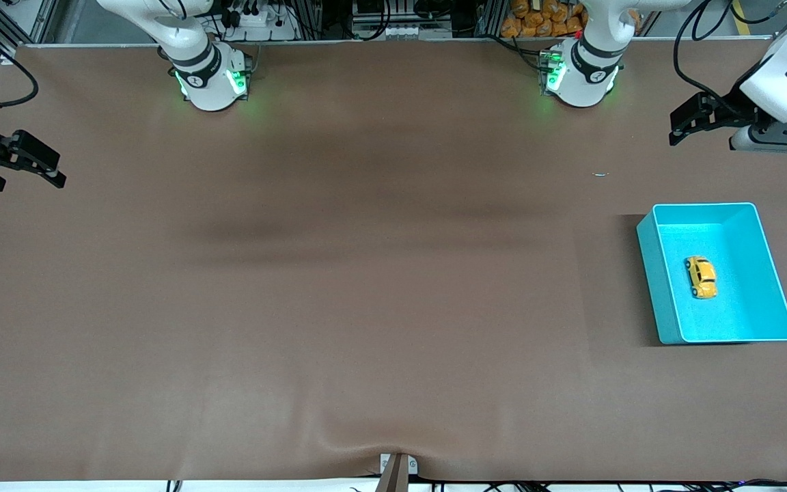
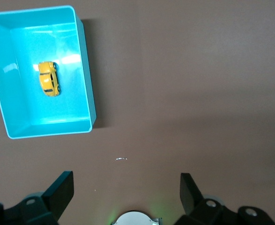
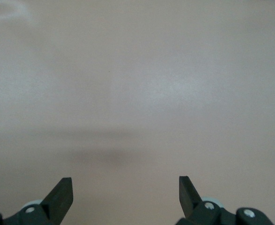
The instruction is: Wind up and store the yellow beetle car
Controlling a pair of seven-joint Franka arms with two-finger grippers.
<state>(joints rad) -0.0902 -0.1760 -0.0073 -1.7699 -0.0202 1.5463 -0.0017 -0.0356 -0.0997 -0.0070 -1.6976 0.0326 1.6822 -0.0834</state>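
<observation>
One item in play: yellow beetle car (image 1: 700, 277) lying on floor of teal bin (image 1: 651, 273), near table edge at left arm's end. Stored, by look of it; whether wound, cannot tell. Nothing visibly left.
Left gripper (image 1: 688, 123) over same end, toward bases' edge, fingers spread, empty.
Right gripper (image 1: 24, 167) over right arm's end, fingers spread, empty, waiting.

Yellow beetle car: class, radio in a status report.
Left gripper and right gripper open, empty, at table ends. Yellow beetle car sits in teal bin. Nothing in the way.
</observation>
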